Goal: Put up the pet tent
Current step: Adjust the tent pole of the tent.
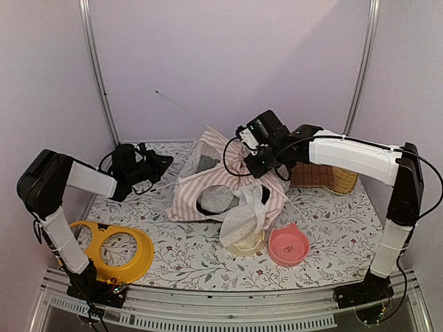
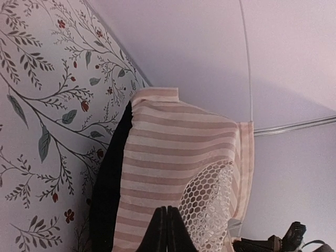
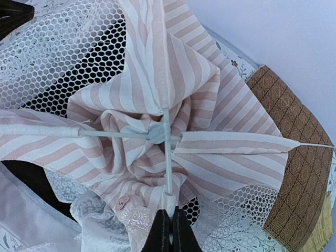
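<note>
Pink-striped pet tent, crumpled, mesh panels slack

Right pincer is down on the peak of the slumped pet tent mid-desk, left pincer near its far-left edge. Pink bowl and yellow ring sit up front.

Pink cat-eared bowl sits on floral table cover, near front edge. Cream bowl just left of pink bowl. Yellow two-hole stand well left of it. Brown quilted mat behind it, slightly right.
</note>
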{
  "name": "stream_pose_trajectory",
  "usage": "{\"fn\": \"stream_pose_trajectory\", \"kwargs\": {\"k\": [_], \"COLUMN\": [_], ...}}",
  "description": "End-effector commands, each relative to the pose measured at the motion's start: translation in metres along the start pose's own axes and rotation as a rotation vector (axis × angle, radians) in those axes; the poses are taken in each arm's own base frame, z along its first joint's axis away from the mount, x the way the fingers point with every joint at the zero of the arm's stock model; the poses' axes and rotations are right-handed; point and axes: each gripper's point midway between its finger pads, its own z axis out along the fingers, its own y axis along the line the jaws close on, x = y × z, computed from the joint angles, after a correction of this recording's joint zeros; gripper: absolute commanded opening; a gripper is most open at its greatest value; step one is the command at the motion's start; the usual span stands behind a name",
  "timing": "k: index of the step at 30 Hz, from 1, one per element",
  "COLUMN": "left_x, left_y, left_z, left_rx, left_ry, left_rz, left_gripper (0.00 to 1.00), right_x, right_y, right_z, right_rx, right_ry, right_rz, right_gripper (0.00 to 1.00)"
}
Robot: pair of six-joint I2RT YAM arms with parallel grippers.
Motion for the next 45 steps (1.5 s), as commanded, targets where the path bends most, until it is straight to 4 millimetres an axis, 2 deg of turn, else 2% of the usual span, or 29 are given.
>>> {"fn": "stream_pose_trajectory", "kwargs": {"k": [1, 6, 7, 11, 13, 16, 17, 20, 23, 26, 28, 31, 34, 37, 40, 43, 45], "left_x": [-0.032, -0.072, -0.079, -0.107, -0.123, -0.144, -0.149, -0.169, -0.193, -0.210, -0.221, -0.234, -0.236, -0.225, -0.204, -0.183, -0.170], "left_y": [-0.018, -0.014, -0.016, -0.026, -0.034, -0.035, -0.024, -0.007, 0.000, 0.009, 0.013, 0.019, 0.021, 0.017, 0.011, 0.017, 0.023], "left_z": [-0.009, 0.000, 0.003, 0.013, 0.023, 0.032, 0.040, 0.055, 0.065, 0.075, 0.075, 0.071, 0.069, 0.063, 0.053, 0.043, 0.038], "left_rx": [0.033, 0.014, 0.024, 0.050, 0.056, 0.064, 0.038, -0.013, -0.004, -0.030, -0.038, -0.042, -0.048, -0.049, -0.041, -0.061, -0.049], "left_ry": [-0.067, -0.084, -0.086, -0.130, -0.155, -0.193, -0.195, -0.217, -0.244, -0.250, -0.268, -0.281, -0.268, -0.251, -0.235, -0.223, -0.212], "left_rz": [0.070, 0.123, 0.129, 0.158, 0.174, 0.171, 0.156, 0.133, 0.106, 0.083, 0.084, 0.075, 0.091, 0.113, 0.116, 0.111, 0.089], "left_gripper": [0.05, 0.32, 0.38, 0.55, 0.59, 0.63, 0.64, 0.67, 0.67, 0.64, 0.58, 0.34, 0.00, 0.00, 0.00, 0.00, 0.00], "right_x": [-0.032, -0.026, -0.017, -0.006, -0.006, -0.002, 0.000, 0.004, 0.005, 0.005, 0.006, 0.007, 0.000, -0.010, -0.023, -0.029, -0.026], "right_y": [0.003, 0.003, 0.004, 0.001, 0.005, 0.012, 0.014, 0.020, 0.025, 0.027, 0.026, 0.025, 0.025, 0.018, 0.011, 0.013, 0.016], "right_z": [0.000, -0.007, -0.006, -0.013, -0.020, -0.022, -0.022, -0.026, -0.031, -0.036, -0.037, -0.036, -0.035, -0.031, -0.027, -0.022, -0.017], "right_rx": [-0.011, -0.018, -0.020, 0.000, -0.001, 0.009, 0.011, 0.005, 0.000, 0.000, 0.006, 0.016, 0.023, 0.034, 0.025, 0.011, -0.003], "right_ry": [-0.091, -0.123, -0.116, -0.151, -0.181, -0.182, -0.177, -0.180, -0.187, -0.192, -0.190, -0.187, -0.206, -0.231, -0.260, -0.266, -0.247], "right_rz": [-0.076, -0.140, -0.156, -0.188, -0.198, -0.233, -0.244, -0.267, -0.287, -0.300, -0.310, -0.324, -0.334, -0.333, -0.314, -0.314, -0.321], "right_gripper": [0.00, 0.00, 0.00, 0.00, 0.00, 0.00, 0.00, 0.00, 0.00, 0.00, 0.00, 0.00, 0.00, 0.00, 0.05, 0.06, 0.06]}}
